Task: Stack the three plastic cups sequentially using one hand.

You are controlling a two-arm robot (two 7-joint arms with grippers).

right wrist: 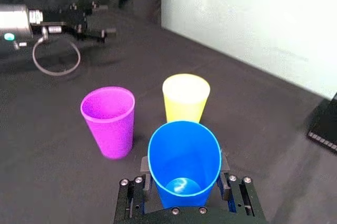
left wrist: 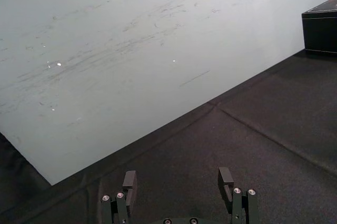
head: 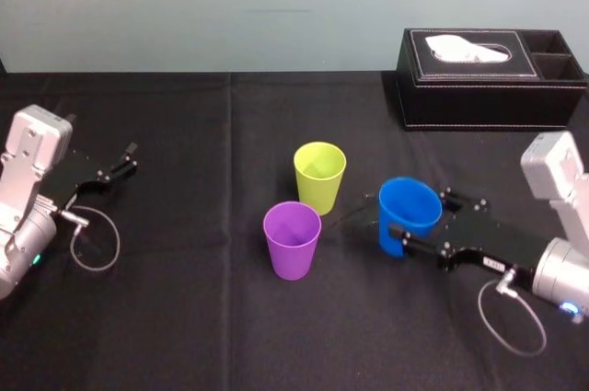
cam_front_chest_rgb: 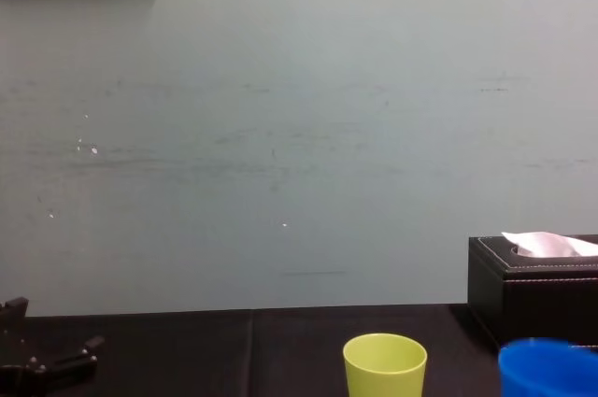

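Within the right pincer's (head: 419,219) pinch sits a smooth, tapered blue cup (head: 403,209), the left pincer (head: 125,162) parked spread.

light: even, soft | shadows: faint | glare: small specks on wall (cam_front_chest_rgb: 280,135)

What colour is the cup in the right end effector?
Blue. The blue cup sits between the fingers of the right end effector; the right wrist view shows it best.

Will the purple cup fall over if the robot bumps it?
Probably, if bumped near the rim: the purple cup stands on its narrow end, wide mouth up. It looks empty and thin, so likely light. The right gripper, shut on the blue cup, is near. The left gripper idles far left.
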